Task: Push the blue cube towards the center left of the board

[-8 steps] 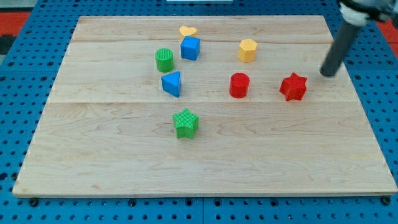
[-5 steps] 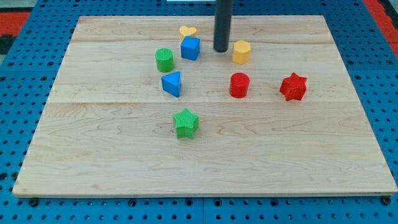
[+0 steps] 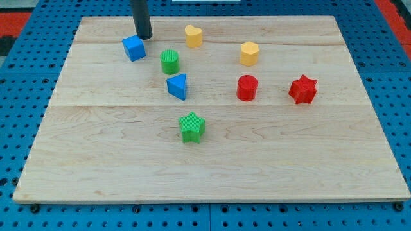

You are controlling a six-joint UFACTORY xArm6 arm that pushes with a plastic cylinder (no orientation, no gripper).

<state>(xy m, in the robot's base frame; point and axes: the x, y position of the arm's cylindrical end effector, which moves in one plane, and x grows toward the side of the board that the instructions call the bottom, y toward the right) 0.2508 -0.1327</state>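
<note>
The blue cube [image 3: 133,48] sits near the view's top left of the wooden board [image 3: 212,167]. My tip [image 3: 144,36] is just above and to the right of the cube, touching or nearly touching its upper right corner. A green cylinder [image 3: 169,61] stands to the cube's right. A blue triangular block [image 3: 178,86] lies below that.
A yellow heart [image 3: 193,36] and a yellow hexagonal block [image 3: 250,53] are near the top. A red cylinder [image 3: 246,87] and a red star [image 3: 303,89] are at the right. A green star [image 3: 192,126] is near the middle.
My tip swept from the view's right to the top left. The blue cube slid left, from beside the yellow heart to left of the green cylinder. The yellow heart now shows in full.
</note>
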